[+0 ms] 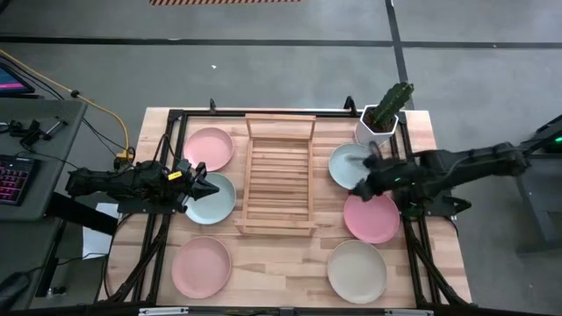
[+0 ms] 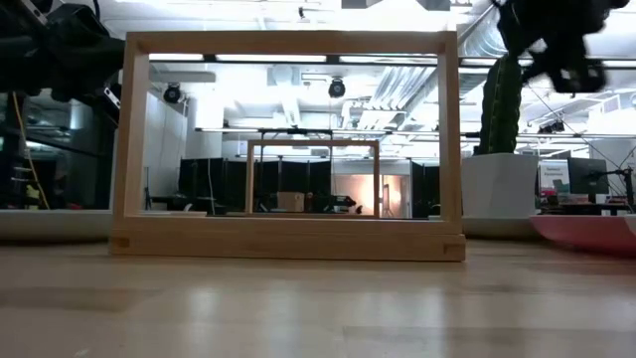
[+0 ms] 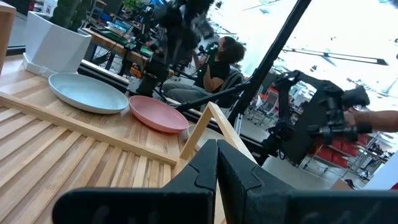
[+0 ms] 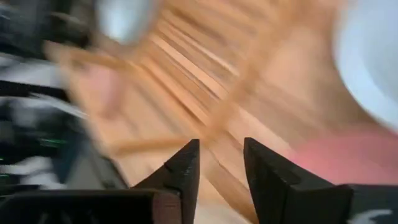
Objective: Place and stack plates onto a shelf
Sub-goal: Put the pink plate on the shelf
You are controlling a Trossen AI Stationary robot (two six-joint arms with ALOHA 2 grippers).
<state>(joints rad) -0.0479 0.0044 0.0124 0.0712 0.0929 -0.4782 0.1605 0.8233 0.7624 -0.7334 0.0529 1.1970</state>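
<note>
- the shelf [image 1: 279, 174] sits in the middle of the bench [image 1: 263, 263] and carries nothing yet; all six plates lie flat on the bench around it.
- along the bench's left edge: a pink plate [image 1: 208, 148], a blue-green plate [image 1: 211, 198] and another pink plate [image 1: 201, 266].
- along the right edge: a second blue-green plate [image 1: 347, 166] by the cactus pot [image 1: 378, 127], the third pink plate [image 1: 371, 218] and the cream plate [image 1: 356, 270] near the corner.
- left gripper [image 1: 204, 187] hovers over the left blue-green plate's rim, fingers pressed together, empty.
- right gripper [image 1: 362, 188] sits between the right blue-green and pink plates, fingers a narrow gap apart, holding nothing.
- my judgement: the pick has not started; open each claw wider, come down at the rim, pinch the lip, then lift level so it clears the shelf's side rail.
</note>
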